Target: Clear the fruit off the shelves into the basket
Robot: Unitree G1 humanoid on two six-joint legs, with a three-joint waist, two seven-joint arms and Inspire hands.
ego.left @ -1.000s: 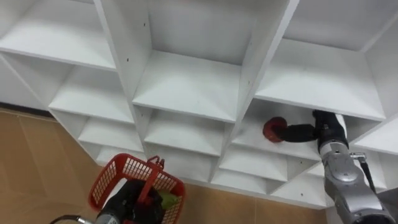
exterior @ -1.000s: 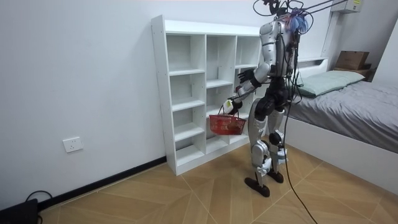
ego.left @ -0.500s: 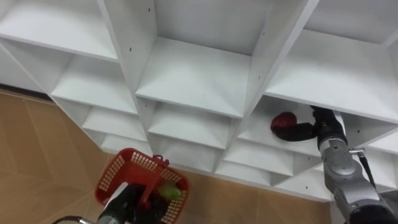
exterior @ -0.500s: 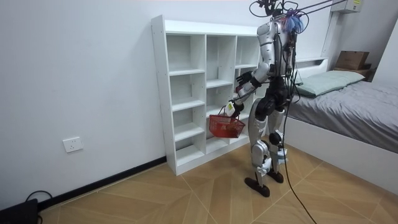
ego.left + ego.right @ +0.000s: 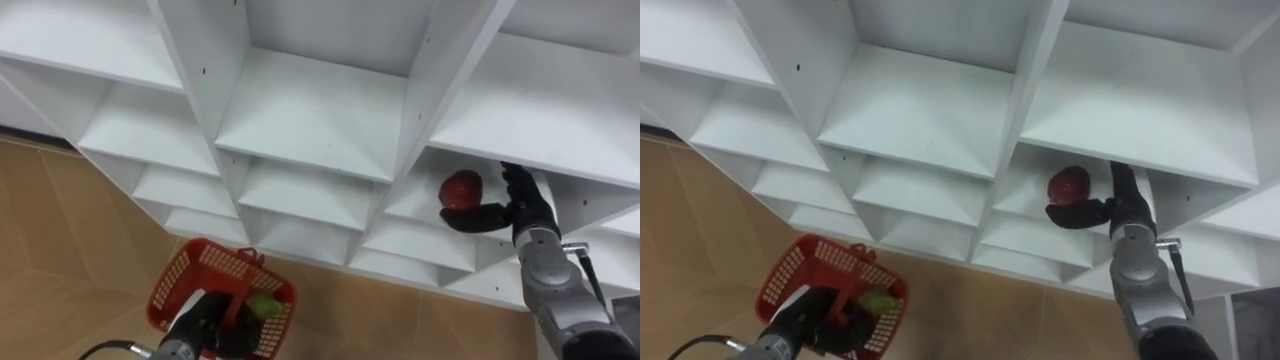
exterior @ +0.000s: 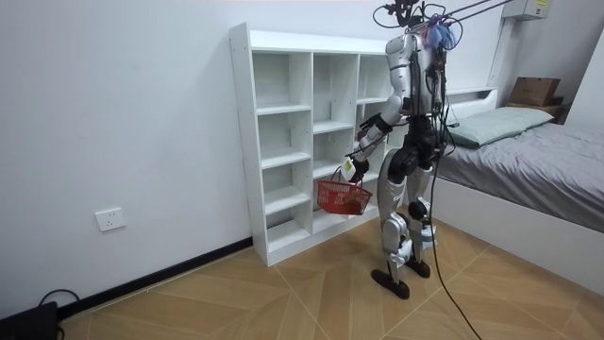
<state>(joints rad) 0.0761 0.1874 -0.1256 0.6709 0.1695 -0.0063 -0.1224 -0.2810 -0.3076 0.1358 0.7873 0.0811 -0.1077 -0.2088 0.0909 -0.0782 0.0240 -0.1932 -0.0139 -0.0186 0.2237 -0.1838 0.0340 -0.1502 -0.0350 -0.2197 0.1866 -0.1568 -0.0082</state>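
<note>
A red apple [image 5: 461,187] is in a compartment of the white closet's [image 5: 310,130] right column, just below a shelf board. My right hand [image 5: 512,207] reaches into that compartment, its thumb curled beneath the apple and its fingers behind it. My left hand [image 5: 203,326] is low at the left, curled round the handle of a red wire basket [image 5: 192,281] that hangs over the floor. A green fruit [image 5: 263,304] lies in the basket. In the room view I stand facing the closet [image 6: 283,142] with the basket [image 6: 342,197] at thigh height.
The closet's other open compartments hold nothing. Upright dividers [image 5: 435,75] flank the apple's compartment. Wooden floor [image 5: 60,230] lies below the closet. A bed [image 6: 538,151] stands at the room view's right, behind me.
My right thumb has gone from beside the apple to beneath it, and the apple is still in about the same place. The eye view has shifted a little. The basket hangs slightly lower.
</note>
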